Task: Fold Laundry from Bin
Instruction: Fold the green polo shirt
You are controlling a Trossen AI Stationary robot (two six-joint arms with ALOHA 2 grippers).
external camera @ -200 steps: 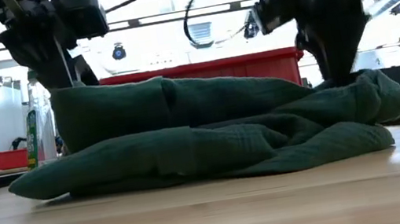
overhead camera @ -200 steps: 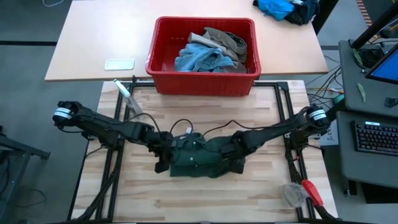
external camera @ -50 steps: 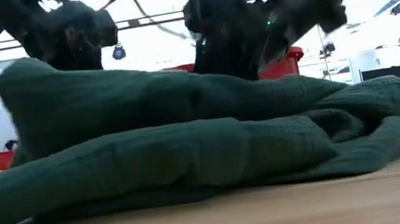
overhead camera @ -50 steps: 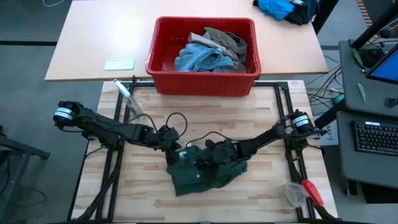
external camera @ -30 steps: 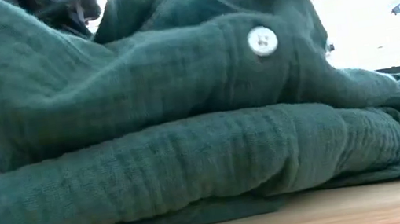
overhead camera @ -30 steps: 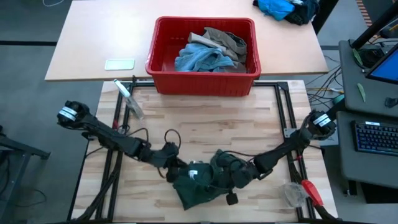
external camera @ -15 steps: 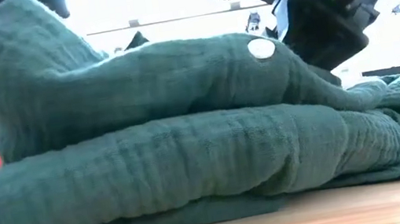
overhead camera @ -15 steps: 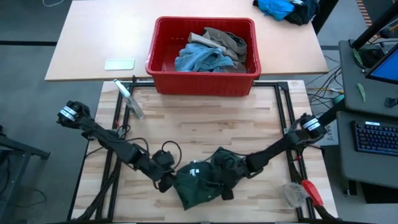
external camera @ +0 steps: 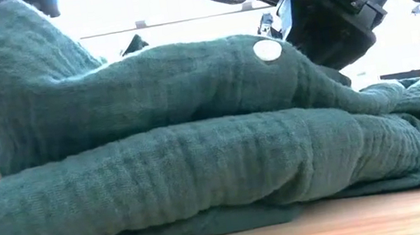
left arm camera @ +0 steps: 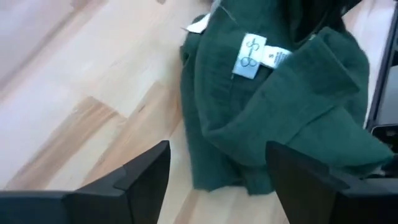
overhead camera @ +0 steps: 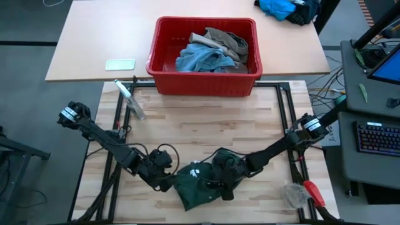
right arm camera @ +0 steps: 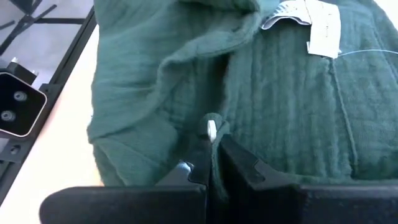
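The dark green shorts lie folded in a heap on the wooden table near its front edge, with a white label showing on top. My left gripper stands open just left of the heap, and in its wrist view the shorts lie ahead of its spread fingers without touching them. My right gripper is shut on the shorts from the right. The red bin stands at the far side and holds light blue denim and a khaki piece. My right gripper pinches a narrow raised fold of the shorts between its two shut fingers, on the heap's upper layer. The fingers come slanting down from the table's right. The fold stands a little above the rest of the shorts, which rest on the table.
A white flat thing lies on the far table left of the bin. A bright blue cloth heap sits at the far right. A red-handled tool lies near the front right corner. Bare wood lies between the bin and the shorts.
My left gripper has let go of the shorts' left side and moved a little toward the table's front edge. My right gripper has moved toward the table's front edge and shut on a fold of the upper layer. The shorts' lower layers have moved toward the table's front edge.
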